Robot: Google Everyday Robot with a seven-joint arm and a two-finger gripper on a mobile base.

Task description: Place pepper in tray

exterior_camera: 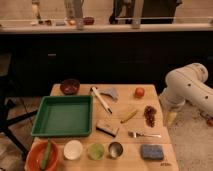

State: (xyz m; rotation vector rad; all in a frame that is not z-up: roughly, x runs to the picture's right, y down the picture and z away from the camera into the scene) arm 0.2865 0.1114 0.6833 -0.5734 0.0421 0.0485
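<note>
The pepper, slim and green, lies inside a round orange bowl at the table's front left corner. Just behind that bowl sits the tray, large, green and with nothing in it. My white arm hangs off the table's right side. Its gripper points down beside the right edge, far from both pepper and tray, open and holding nothing.
On the wooden table are a dark red bowl, a white utensil, a tomato, a yellow item, a fork, a blue sponge and three small cups along the front. A dark counter stands behind.
</note>
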